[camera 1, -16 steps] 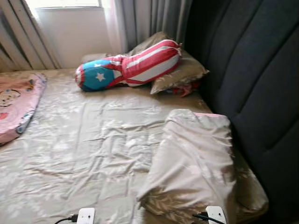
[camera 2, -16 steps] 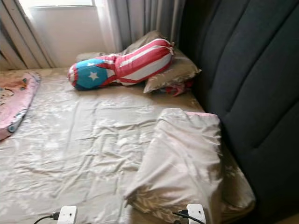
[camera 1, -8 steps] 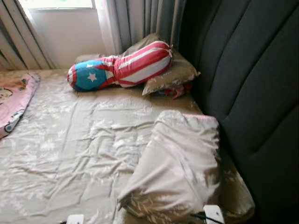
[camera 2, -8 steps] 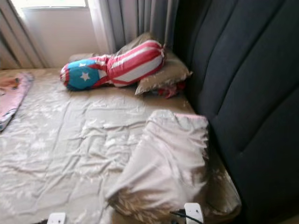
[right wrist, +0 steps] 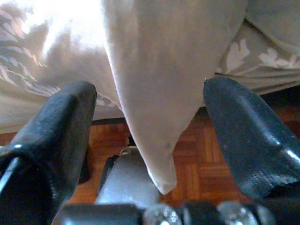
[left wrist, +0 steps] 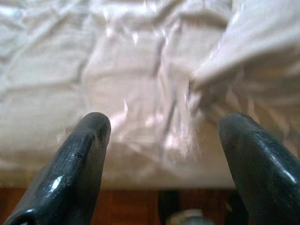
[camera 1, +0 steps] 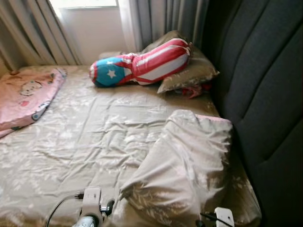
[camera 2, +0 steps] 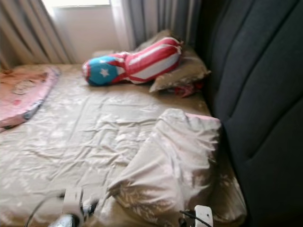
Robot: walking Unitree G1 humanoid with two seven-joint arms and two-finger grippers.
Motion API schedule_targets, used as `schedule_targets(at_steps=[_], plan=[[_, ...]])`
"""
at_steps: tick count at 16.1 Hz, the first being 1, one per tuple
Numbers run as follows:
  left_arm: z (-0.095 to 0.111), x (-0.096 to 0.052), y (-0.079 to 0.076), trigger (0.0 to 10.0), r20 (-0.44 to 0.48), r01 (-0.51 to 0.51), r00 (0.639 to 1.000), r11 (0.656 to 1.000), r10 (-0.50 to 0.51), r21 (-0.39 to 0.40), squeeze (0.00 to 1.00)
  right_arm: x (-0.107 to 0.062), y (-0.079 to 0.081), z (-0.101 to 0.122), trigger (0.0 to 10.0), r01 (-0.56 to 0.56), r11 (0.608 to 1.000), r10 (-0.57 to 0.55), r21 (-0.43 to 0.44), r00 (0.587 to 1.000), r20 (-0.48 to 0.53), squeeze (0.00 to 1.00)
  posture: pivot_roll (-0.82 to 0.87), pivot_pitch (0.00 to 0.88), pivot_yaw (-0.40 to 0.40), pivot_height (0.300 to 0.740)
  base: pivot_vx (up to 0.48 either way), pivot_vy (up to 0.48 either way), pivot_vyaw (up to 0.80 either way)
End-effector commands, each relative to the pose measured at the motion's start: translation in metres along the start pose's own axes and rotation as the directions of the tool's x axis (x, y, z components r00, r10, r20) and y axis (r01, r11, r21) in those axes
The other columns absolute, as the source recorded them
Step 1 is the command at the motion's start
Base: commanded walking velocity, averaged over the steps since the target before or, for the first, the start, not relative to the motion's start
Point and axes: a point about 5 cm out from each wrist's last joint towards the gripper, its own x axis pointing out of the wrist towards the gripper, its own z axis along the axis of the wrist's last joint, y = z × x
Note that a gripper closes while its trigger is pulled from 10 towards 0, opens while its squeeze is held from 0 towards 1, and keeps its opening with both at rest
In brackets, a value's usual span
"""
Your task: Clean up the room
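A rumpled beige pillow lies at the near right of the bed, next to the dark headboard. Its loose corner hangs over the bed's edge between the fingers of my open right gripper, which grips nothing. My left gripper is open above the wrinkled beige sheet at the bed's near edge, just left of that pillow. A red, white and blue bolster rests at the far end on a second beige pillow. The left wrist and right wrist show low in the head views.
A pink blanket lies bunched at the bed's left side. Grey curtains and a window wall close the far end. A small red item peeks out beneath the far pillow. Wooden parquet floor runs below the bed's edge.
The head camera has swung, so the whole scene has shifted right and more of the pink blanket shows. My left arm has come up farther over the bed's near edge.
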Motion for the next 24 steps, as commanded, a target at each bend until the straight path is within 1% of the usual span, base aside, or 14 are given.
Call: schedule_targets(at_steps=[1,3,5,6,7,9,11,12,14,16,18,20,21,24], plan=[[-0.004,-0.002,0.006,10.0,-0.022,-0.01,1.0,1.0,0.01,0.002,0.0,0.0,0.003,-0.002,10.0,0.004,1.0,-0.005,0.02,1.0,0.007,0.0,0.01,0.0,0.003,0.731,0.0,0.0,0.0],[-0.001,-0.001,0.009,10.0,-0.005,-0.015,1.0,1.0,0.015,0.002,0.0,0.0,0.006,0.0,10.0,-0.004,1.0,0.003,0.023,1.0,0.027,0.0,0.0,0.0,0.008,0.731,0.0,0.0,0.0],[0.019,0.002,0.007,10.0,0.111,-0.002,0.994,1.0,0.004,-0.017,0.0,0.0,0.007,0.005,10.0,-0.01,1.0,0.008,0.022,0.996,0.085,0.0,0.0,0.0,0.008,0.731,0.0,0.0,0.0],[0.032,0.005,0.003,10.0,0.185,0.009,0.983,0.999,-0.003,-0.034,0.0,0.011,0.02,0.067,10.0,-0.049,0.999,0.045,0.009,0.955,0.292,0.0,0.0,0.0,0.006,0.731,0.0,0.0,0.0],[0.041,0.006,0.0,10.0,0.233,0.018,0.973,0.999,-0.009,-0.036,0.0,0.012,0.025,0.095,10.0,-0.062,0.998,0.059,-0.006,0.923,0.38,0.0,-0.01,0.0,0.003,0.731,0.0,0.0,0.0],[0.055,0.005,-0.006,10.0,0.314,0.043,0.949,0.999,-0.036,-0.016,0.0,0.009,0.029,0.114,10.0,-0.069,0.997,0.076,-0.031,0.881,0.467,0.0,-0.01,0.0,-0.005,0.731,0.0,0.0,0.0],[0.061,0.002,-0.003,10.0,0.366,0.031,0.93,1.0,-0.028,-0.001,0.0,0.007,0.032,0.12,10.0,-0.079,0.996,0.09,-0.045,0.858,0.506,0.0,-0.01,0.0,-0.013,0.731,0.0,0.0,0.0],[0.063,-0.001,0.002,10.0,0.396,0.024,0.918,1.0,-0.018,-0.008,0.0,0.006,0.033,0.12,10.0,-0.082,0.996,0.092,-0.043,0.85,0.519,0.0,-0.01,0.0,-0.02,0.731,0.0,0.0,0.0],[0.065,-0.007,0.003,10.0,0.438,0.03,0.899,1.0,-0.027,0.001,0.0,0.005,0.034,0.115,10.0,-0.082,0.996,0.091,-0.04,0.844,0.529,0.0,-0.01,0.0,-0.023,0.731,0.0,0.0,0.0],[0.065,-0.01,0.002,10.0,0.451,0.033,0.892,0.999,-0.032,0.006,0.0,0.004,0.032,0.109,10.0,-0.065,0.997,0.08,-0.047,0.851,0.519,0.0,-0.01,0.0,-0.026,0.731,0.0,0.0,0.0],[0.071,-0.01,-0.002,10.0,0.461,0.037,0.887,0.999,-0.035,0.005,0.0,0.006,0.031,0.102,10.0,-0.044,0.998,0.064,-0.054,0.877,0.477,0.0,-0.01,0.0,-0.028,0.731,0.0,0.0,0.0],[0.076,-0.01,-0.004,10.0,0.468,0.044,0.883,0.999,-0.042,0.007,0.0,0.006,0.033,0.103,10.0,-0.055,0.997,0.075,-0.055,0.873,0.482,0.0,-0.01,0.0,-0.025,0.706,0.0,0.0,0.0],[0.078,-0.01,-0.006,10.0,0.471,0.048,0.881,0.999,-0.046,0.008,0.0,0.004,0.032,0.106,10.0,-0.059,0.997,0.078,-0.053,0.855,0.513,0.0,-0.01,0.0,-0.025,0.696,0.0,0.0,0.0],[0.079,-0.01,-0.007,10.0,0.469,0.055,0.881,0.998,-0.055,0.014,0.0,0.003,0.034,0.11,10.0,-0.058,0.996,0.085,-0.067,0.85,0.521,0.0,-0.01,0.0,-0.024,0.696,0.0,0.0,0.0]])
